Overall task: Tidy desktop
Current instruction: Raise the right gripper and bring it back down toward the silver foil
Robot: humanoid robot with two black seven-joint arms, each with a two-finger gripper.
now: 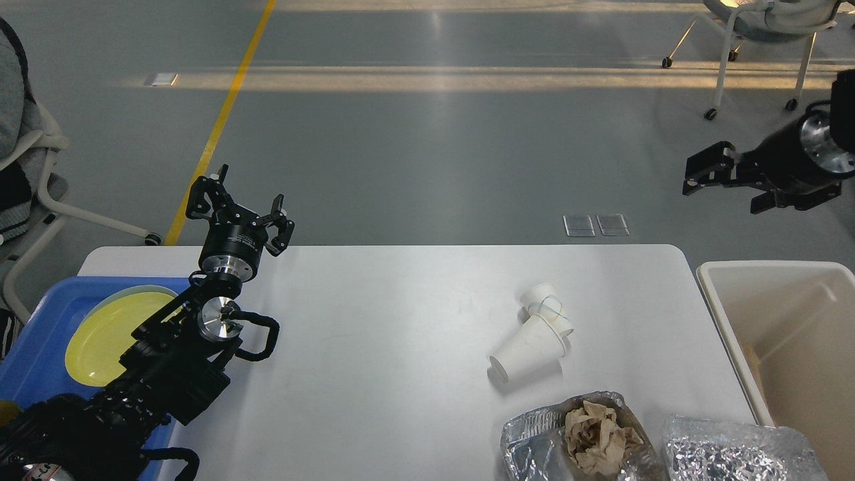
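A white tabletop (pixel 374 347) is seen with paper cups (pixel 534 334) lying on their sides, nested together. Near the front edge, crumpled paper (pixel 598 434) sits in a foil tray (pixel 528 437). At left, a yellow plate (pixel 110 334) rests in a blue tray (pixel 40 347). Both arms' jaws are spread, holding nothing: left (pixel 239 202), right (pixel 728 187).

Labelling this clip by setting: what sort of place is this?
Probably an indoor lab or workshop hall: grey floor with a yellow line, wheeled chairs, and a white desktop with scattered paper cups.
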